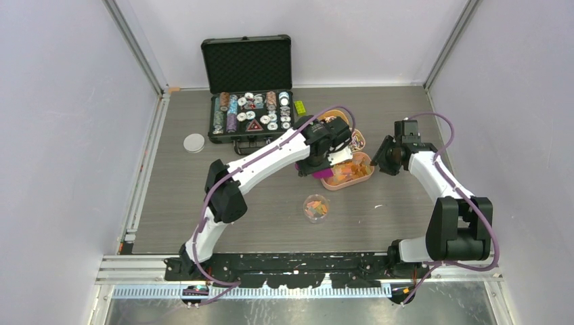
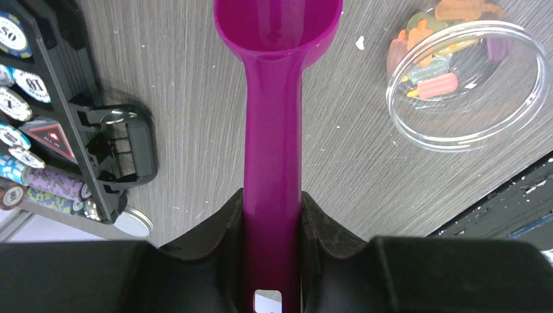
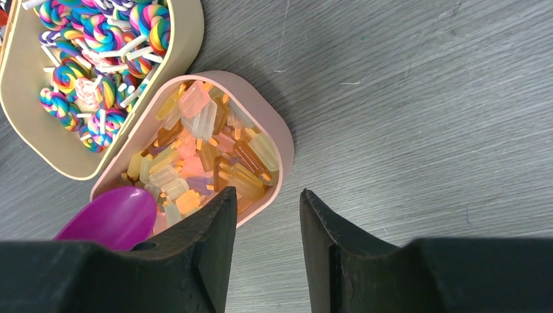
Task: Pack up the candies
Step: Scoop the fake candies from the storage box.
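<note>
The candies are small popsicle-shaped sweets (image 3: 209, 150) heaped in a pink tray (image 3: 280, 143), with a few more (image 2: 433, 85) in a clear round dish (image 2: 398, 111). Swirl lollipops (image 3: 98, 39) fill a beige tray (image 3: 186, 39). My left gripper (image 2: 272, 202) is shut on the handle of the magenta scoop (image 2: 274, 130). The scoop's bowl (image 3: 114, 218) sits at the pink tray's left end, and no candy shows in the part of it I can see. My right gripper (image 3: 267, 202) is open and empty, at the pink tray's right rim (image 1: 369, 169).
An open black case of poker chips (image 1: 250, 115) stands at the back left, with a yellow-green block (image 1: 299, 107) beside it. A round white lid (image 1: 193, 142) lies left of the case. The clear dish (image 1: 316, 208) sits in front of the trays.
</note>
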Robot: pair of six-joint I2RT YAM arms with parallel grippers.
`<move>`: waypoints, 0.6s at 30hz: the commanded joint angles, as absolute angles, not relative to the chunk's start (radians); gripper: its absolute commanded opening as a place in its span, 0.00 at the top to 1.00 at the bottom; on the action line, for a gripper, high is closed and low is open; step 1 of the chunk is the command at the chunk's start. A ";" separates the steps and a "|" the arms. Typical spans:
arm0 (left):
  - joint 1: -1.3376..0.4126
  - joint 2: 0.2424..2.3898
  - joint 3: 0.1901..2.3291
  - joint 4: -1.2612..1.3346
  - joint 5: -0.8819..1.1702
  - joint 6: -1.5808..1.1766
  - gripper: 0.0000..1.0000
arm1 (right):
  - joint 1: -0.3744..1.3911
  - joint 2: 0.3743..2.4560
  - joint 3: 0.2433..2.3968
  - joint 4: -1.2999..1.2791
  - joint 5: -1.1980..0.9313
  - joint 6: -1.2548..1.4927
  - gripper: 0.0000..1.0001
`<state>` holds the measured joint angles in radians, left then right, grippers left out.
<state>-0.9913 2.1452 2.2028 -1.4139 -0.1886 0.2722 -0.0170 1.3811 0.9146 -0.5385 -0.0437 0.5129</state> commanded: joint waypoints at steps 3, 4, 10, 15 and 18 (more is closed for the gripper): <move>-1.018 2.186 2.267 -1.425 -0.219 0.295 1.00 | -0.019 1.399 0.918 -0.508 -0.048 0.496 0.55; -1.021 2.192 2.271 -1.423 -0.219 0.296 1.00 | -0.019 1.405 0.916 -0.502 -0.052 0.498 0.55; -1.032 2.237 2.301 -1.419 -0.231 0.301 1.00 | -0.019 1.448 0.893 -0.463 -0.079 0.510 0.58; -1.041 2.266 2.316 -1.400 -0.234 0.304 1.00 | -0.019 1.468 0.871 -0.439 -0.095 0.513 0.59; -1.045 2.290 2.337 -1.392 -0.235 0.303 1.00 | -0.019 1.471 0.858 -0.427 -0.099 0.517 0.59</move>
